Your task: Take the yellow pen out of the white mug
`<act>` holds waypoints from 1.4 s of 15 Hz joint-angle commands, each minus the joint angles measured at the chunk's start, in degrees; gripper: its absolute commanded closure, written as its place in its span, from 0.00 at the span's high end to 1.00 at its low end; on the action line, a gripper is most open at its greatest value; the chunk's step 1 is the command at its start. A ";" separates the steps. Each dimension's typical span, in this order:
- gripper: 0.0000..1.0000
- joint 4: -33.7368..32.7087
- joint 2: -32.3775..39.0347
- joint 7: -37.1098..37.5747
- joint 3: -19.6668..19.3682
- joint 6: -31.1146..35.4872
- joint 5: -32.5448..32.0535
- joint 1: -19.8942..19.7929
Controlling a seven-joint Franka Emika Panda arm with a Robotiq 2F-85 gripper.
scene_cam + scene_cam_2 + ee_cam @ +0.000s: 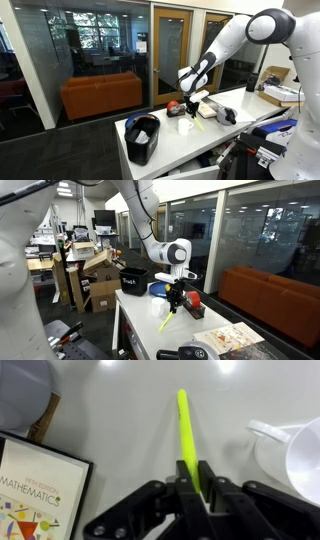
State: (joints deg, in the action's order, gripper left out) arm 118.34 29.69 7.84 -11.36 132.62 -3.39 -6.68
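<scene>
Yellow pen is out of the white mug and pinched in the gripper. The wrist view shows it plainly: both fingers are pressed onto the pen's near end, and the rest of the shaft runs straight away from the jaws over the pale table. The mug sits off to one side of the pen, well clear of it, with its open rim showing and no contact between the two.

In an exterior view the pen hangs at a slant below the gripper, its lower tip angled down toward the table. I cannot tell whether that tip touches the surface.

As for the arm, in an exterior view it sweeps in from high up and bends at the elbow. The wrist points down, so the gripper is held above the table, with the mug standing below and just beside it.

A black bin sits at the table's end, apart from the action. A small red object lies near the gripper. In the wrist view a mathematics book lies flat on the far side of the pen from the mug.
</scene>
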 commanded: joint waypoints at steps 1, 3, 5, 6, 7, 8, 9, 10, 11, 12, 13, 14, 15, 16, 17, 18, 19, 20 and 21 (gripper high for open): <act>0.41 -2.13 1.29 -0.53 0.52 -1.43 0.17 -0.86; 0.45 -2.37 1.34 -0.57 0.52 -1.41 0.18 -0.91; 0.58 -2.55 1.29 -0.61 0.54 -1.37 0.20 -0.96; 0.64 -2.51 1.07 -0.63 0.56 -1.25 0.23 -0.96; 0.72 -2.42 0.62 -0.73 0.64 -1.18 0.37 -0.99; 0.78 -2.27 0.07 -0.82 0.71 -1.04 0.48 -0.99; 0.86 -1.82 -1.19 -1.04 0.87 -0.91 0.74 -1.00; 0.92 -1.48 -2.32 -1.14 0.98 -0.64 0.92 -0.95; 1.00 -0.90 -4.30 -1.74 1.37 -0.59 1.50 -1.10; 1.00 -0.45 -6.13 -2.17 1.67 -0.55 1.94 -1.15; 1.00 -0.04 -8.20 -2.69 2.06 -0.63 2.53 -1.25; 1.00 0.14 -9.91 -2.93 2.32 -0.64 3.06 -1.25; 1.00 0.44 -11.80 -3.55 2.68 -1.01 3.85 -1.34; 1.00 0.71 -13.47 -3.99 2.86 -1.40 4.34 -1.28; 1.00 1.09 -15.26 -4.94 3.21 -2.33 5.45 -1.42; 1.00 1.50 -16.91 -5.94 3.44 -3.44 6.57 -1.55; 1.00 1.87 -18.52 -6.92 3.57 -4.89 7.80 -1.61; 1.00 2.22 -19.86 -7.46 3.47 -5.96 8.52 -1.47; 1.00 2.63 -21.26 -8.03 3.37 -7.41 8.97 -1.32</act>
State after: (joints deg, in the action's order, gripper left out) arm 118.85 12.18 2.59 -9.01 127.86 3.31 -6.89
